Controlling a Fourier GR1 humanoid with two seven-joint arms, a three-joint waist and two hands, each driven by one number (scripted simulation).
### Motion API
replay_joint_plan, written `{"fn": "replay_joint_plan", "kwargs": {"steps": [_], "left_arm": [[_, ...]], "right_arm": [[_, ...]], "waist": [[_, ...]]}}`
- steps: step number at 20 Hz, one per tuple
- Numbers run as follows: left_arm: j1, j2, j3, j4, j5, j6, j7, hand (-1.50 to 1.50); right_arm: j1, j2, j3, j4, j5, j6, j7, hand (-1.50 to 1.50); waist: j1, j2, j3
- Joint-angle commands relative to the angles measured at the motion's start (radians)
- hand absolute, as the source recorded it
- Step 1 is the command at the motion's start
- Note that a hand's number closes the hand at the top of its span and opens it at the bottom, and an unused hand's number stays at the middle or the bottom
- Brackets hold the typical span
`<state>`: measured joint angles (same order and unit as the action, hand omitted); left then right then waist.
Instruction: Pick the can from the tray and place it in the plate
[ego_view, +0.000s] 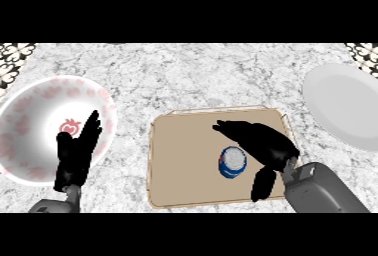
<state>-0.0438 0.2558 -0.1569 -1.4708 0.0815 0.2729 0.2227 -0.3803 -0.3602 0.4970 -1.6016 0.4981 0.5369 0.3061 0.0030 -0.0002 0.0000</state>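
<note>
- Head view: right hand arches over the can in the tray, fingers spread, gripping nothing; closing off-centre could tip it.
- Left hand, fingers straight, rests over the floral bowl.

There is one view only, from the robot's head, looking steeply down onto the marble counter and close enough that only forearms and hands enter from the lower edge. The right hand sits right of centre over the tan tray; the left hand shows at lower left over a floral bowl. A plain white plate is cut by the right edge, beyond the right hand
</note>
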Motion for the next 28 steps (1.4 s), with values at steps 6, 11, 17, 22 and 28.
{"fn": "replay_joint_plan", "kwargs": {"steps": [6,11,17,22,28], "left_arm": [[0.002,-0.064,0.038,0.047,-0.066,-0.022,-0.039,0.0],[-0.008,-0.066,0.064,-0.021,-0.08,-0.047,0.029,0.0],[-0.009,-0.06,0.108,0.054,-0.058,-0.107,-0.03,0.0],[-0.005,-0.102,0.084,0.046,-0.116,-0.084,-0.032,0.0],[0.054,-0.093,0.078,-0.069,-0.127,-0.07,0.033,0.0]], "right_arm": [[0.118,0.076,-0.031,-0.025,0.136,0.03,-0.06,-1.5],[0.027,0.139,-0.088,0.109,0.192,0.066,-0.112,-1.5],[0.028,0.105,-0.086,0.072,0.242,0.091,-0.196,1.5],[0.026,0.134,-0.086,0.212,0.366,-0.069,-0.332,1.5],[0.051,0.129,-0.144,0.107,0.41,-0.178,-0.285,1.5]], "waist": [[-0.004,0.0,0.0],[0.0,0.0,0.0],[-0.003,0.0,0.0],[-0.001,0.001,0.0],[-0.003,-0.002,0.0]]}}
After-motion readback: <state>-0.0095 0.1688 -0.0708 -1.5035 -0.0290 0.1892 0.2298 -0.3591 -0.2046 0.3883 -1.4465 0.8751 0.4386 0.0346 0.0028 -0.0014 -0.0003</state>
